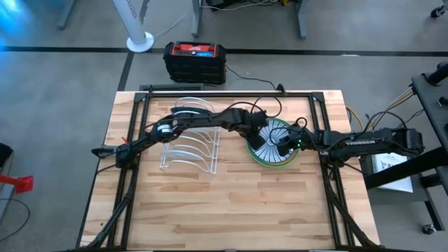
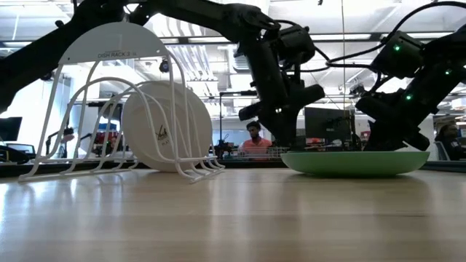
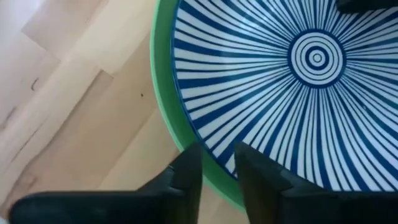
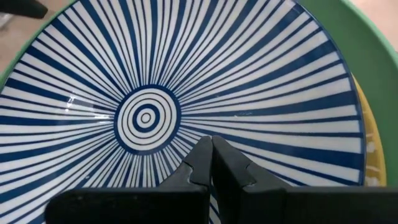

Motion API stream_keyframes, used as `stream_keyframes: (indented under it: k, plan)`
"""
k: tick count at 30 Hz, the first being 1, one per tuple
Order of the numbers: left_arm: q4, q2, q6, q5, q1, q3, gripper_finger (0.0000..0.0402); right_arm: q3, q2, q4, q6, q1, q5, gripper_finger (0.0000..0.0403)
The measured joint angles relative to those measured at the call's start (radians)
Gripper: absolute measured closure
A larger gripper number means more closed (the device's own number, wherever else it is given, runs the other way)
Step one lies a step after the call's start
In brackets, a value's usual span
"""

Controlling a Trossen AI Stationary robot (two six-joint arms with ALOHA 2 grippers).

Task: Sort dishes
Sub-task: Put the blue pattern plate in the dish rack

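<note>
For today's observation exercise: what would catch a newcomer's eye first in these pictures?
The white plate with blue radial lines, stacked on a green plate right of centre, with the left gripper slightly open at its rim and the right gripper shut over it. Next, the white wire rack holding one pale plate.

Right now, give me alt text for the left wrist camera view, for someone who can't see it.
The left gripper, fingers slightly apart, straddles the rim of a white plate with blue radial lines. That plate sits in a green-rimmed plate on the wooden table.

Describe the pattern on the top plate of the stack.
White plate with blue radial lines around concentric rings; clearest in right wrist view.
</note>
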Motion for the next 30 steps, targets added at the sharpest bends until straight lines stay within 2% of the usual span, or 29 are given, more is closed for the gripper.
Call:
stream_keyframes:
  k: [7,13,26,30]
  plan:
    - [0.014,0.0,-0.021,0.0,-0.004,-0.001,0.0249,0.0,0.001,0.002,-0.004,0.0,0.0,0.0403]
    - [0.023,0.009,-0.059,0.0,-0.004,-0.008,0.0217,0.0,0.001,0.004,-0.005,0.0,0.001,0.0403]
    - [0.072,0.049,-0.037,0.018,-0.013,-0.009,0.0213,-0.002,0.002,0.008,-0.007,0.0,0.004,0.0403]
    - [0.084,0.05,-0.012,0.018,-0.013,-0.006,0.0233,-0.003,0.002,0.009,-0.007,0.0,0.01,0.0403]
